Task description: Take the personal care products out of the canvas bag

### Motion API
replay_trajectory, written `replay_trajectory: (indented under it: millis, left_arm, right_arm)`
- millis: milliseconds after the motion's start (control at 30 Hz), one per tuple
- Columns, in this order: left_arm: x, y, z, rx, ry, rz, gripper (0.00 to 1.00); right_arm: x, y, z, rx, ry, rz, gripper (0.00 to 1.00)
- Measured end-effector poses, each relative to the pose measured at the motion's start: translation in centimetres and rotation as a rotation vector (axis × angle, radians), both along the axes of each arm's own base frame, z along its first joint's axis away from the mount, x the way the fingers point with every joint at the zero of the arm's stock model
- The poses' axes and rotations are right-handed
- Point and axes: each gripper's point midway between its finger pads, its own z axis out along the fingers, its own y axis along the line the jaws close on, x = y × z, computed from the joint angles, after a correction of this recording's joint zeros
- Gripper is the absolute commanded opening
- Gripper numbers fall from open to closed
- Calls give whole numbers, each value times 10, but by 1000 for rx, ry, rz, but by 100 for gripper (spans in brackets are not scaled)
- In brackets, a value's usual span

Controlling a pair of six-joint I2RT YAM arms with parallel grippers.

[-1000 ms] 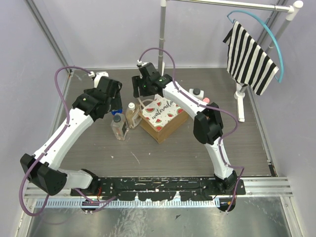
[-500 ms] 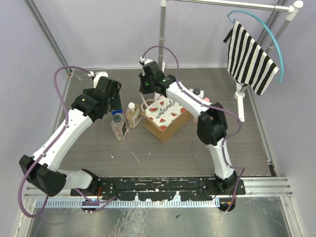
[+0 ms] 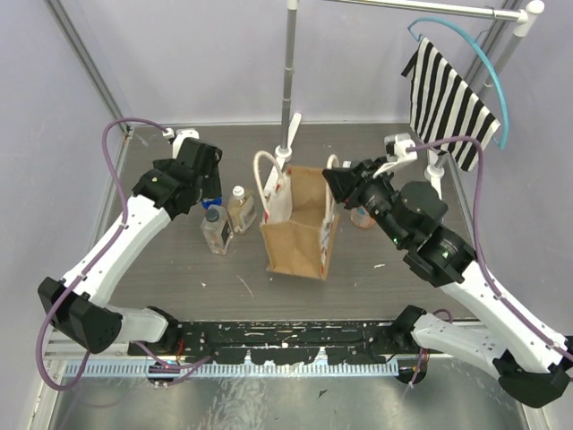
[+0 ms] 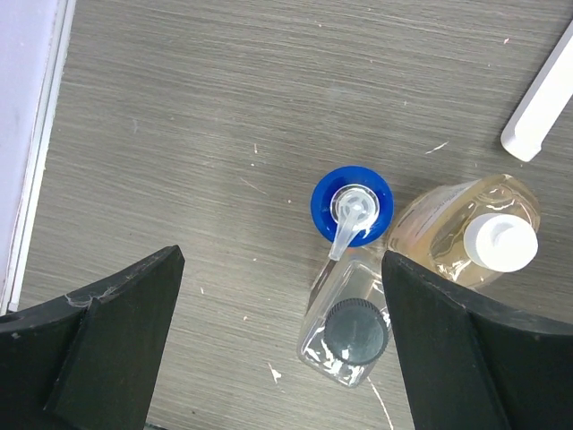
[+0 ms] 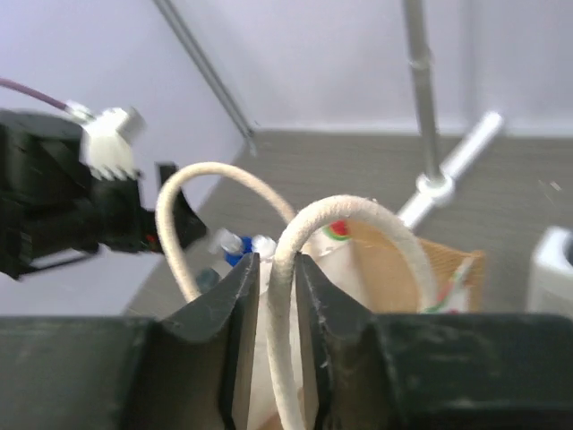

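Note:
The canvas bag (image 3: pixel 300 237) stands upright in the middle of the table, its mouth up. My right gripper (image 3: pixel 333 182) is shut on one white rope handle (image 5: pixel 358 213) of the bag (image 5: pixel 403 269); the other handle (image 5: pixel 192 206) arches free. My left gripper (image 3: pixel 208 184) is open and empty, hovering above three bottles left of the bag: a blue-capped one (image 4: pixel 352 206), a clear square one with a dark cap (image 4: pixel 355 331) and a white-capped one (image 4: pixel 483 233). A peach bottle (image 3: pixel 363 216) stands right of the bag, partly hidden by my right gripper.
A clothes rack pole (image 3: pixel 288 81) rises behind the bag, with a white foot (image 4: pixel 542 107) on the table. A black-and-white striped cloth (image 3: pixel 452 94) hangs on a blue hanger at the back right. A white object (image 5: pixel 555 269) sits at the right edge of the right wrist view.
My right arm has swung from the far left of the bag over to its right, now holding a rope handle. The bag went from lying tilted to standing upright. My left arm barely moved.

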Motion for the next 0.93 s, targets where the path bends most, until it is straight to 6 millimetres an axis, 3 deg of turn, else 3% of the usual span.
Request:
replay_trajectory:
  millis: [67,133,267,367,467,567,800,933]
  left_arm:
    - [2,-1,-4,6,9,-2,99]
    - [4,-3,-7,9,17,-4,99]
    - [6,-5,-12,8,30,-9,99]
    - [6,-6,-12,4,32,-8,100]
    - [6,-6,-12,3,30,-6,99]
    - [6,-6,-11,1,27,-6,99]
    - [-2,-3,-5,-9,24,-8,99]
    - [-13,-2,6,-48,7,-22,99]
  right_arm:
    - [-5,-12,-25,3,56,-31,71]
    - [-3,-8,-76,-63,180,-37,86]
    - [-6,3,-187,-267,472,-24,98]
    - [-19,-7,-232,-376,609,-38,100]
    - [-20,-22,-234,-414,630,-103,100]
    - [-12,-38,-215,-434,608,-197,100]
    - [7,-74,-142,-425,482,-415,100]
    - [13,-81,-105,-404,404,-439,100]
